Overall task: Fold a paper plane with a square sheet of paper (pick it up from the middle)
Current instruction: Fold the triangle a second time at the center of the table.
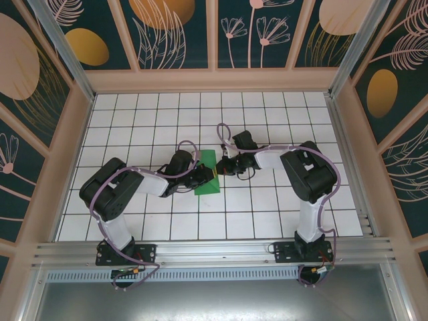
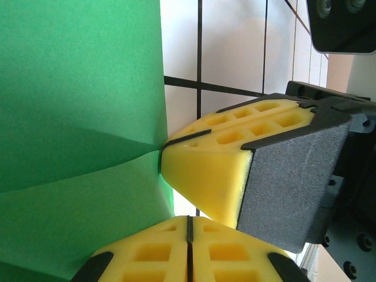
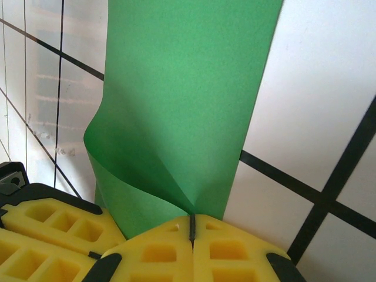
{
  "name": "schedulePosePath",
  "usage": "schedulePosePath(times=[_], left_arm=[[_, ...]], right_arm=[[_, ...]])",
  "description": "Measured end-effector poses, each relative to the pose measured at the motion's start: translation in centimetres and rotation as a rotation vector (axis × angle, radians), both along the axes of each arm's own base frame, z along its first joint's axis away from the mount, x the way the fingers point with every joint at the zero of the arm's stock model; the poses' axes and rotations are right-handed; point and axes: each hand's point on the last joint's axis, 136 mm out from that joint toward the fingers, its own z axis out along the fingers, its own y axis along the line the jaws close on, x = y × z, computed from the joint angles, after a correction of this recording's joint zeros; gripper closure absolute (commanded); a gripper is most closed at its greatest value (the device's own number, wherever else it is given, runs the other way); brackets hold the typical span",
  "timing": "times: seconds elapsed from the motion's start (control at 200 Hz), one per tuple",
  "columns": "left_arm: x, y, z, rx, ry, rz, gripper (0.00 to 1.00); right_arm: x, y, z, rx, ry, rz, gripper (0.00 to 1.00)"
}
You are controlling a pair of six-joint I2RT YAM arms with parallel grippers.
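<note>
Pinching the square sheet of paper (image 1: pixel 208 182) at mid-table from both sides.
Left gripper (image 2: pixel 188 226), jaws pressed together, meets the right gripper (image 3: pixel 191 226), likewise closed, at the paper; the green sheet buckles between them.

Left arm (image 1: pixel 110 194) and right arm (image 1: pixel 309 175), black housings with white links, lilac cables (image 1: pixel 219 129) looped alongside, yellow pincer fingers (image 3: pixel 158 252) with square hollows and black strips.
</note>
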Motion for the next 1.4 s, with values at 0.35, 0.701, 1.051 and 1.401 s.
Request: schedulePosePath(times=[0.35,0.701,1.051,1.401], left_arm=[[0.0,0.0,0.0,0.0,0.0,0.0,0.9],[0.0,0.0,0.1,0.001,-0.002,0.003,0.89],[0.9,0.5,1.3,0.018,-0.036,0.048,0.9],[0.9,0.6,0.2,0.046,-0.005,0.051,0.9]], right_arm=[[0.5,0.1,2.0,0.017,-0.051,-0.009,1.0],[0.5,0.0,1.8,0.013,-0.046,-0.008,1.0],[0.4,0.0,1.1,0.003,-0.03,-0.008,1.0],[0.8,0.3,1.2,0.006,-0.038,-0.005,1.0]])
